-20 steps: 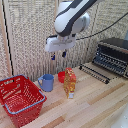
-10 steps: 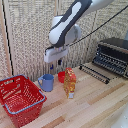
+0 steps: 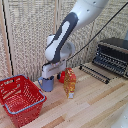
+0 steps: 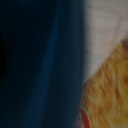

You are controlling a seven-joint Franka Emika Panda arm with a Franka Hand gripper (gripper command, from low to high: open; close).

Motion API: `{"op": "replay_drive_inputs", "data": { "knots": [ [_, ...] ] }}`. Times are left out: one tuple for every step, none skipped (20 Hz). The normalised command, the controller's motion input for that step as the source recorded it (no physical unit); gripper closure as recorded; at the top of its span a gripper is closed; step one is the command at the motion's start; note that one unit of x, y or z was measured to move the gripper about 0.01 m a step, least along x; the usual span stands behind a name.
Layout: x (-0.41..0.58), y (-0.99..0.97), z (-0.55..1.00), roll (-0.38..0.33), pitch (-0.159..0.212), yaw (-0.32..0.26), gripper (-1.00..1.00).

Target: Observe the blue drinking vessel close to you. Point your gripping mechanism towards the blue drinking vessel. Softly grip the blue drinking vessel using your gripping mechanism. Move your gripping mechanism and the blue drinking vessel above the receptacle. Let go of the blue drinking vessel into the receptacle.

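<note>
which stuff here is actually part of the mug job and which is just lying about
Part of the job:
- blue mug, under the gripper
- gripper, down at the mug; open, holding nothing
- red basket

Just lying about:
- toaster oven
- yellow-orange packet
- small red cup behind the packet
- black rack on the table

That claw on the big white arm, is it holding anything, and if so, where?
No, nothing. The claw is down at the light-blue mug, hiding its top, but its fingers are open, so it is not gripping it.
</note>
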Motion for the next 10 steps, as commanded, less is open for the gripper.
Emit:
{"op": "replay_drive_inputs", "data": {
  "knots": [
    [0.043,0.09,-0.07,0.0,-0.005,-0.039,1.0],
    [0.0,0.11,-0.05,0.0,-0.026,-0.052,1.0],
    [0.0,0.09,-0.04,0.0,-0.033,-0.058,1.0],
    [0.0,0.07,-0.03,0.0,-0.034,-0.064,1.0],
    [0.0,0.1,-0.01,0.0,-0.026,-0.071,1.0],
    [0.0,0.09,0.0,0.0,-0.009,-0.066,1.0],
    [0.0,0.1,0.0,0.0,0.0,-0.059,1.0],
    [-0.014,0.1,0.0,0.0,0.0,-0.05,1.0],
    [-0.029,0.09,0.0,0.0,0.0,-0.048,1.0],
    [-0.091,0.05,0.0,0.0,0.0,-0.026,1.0]
  ]
}}
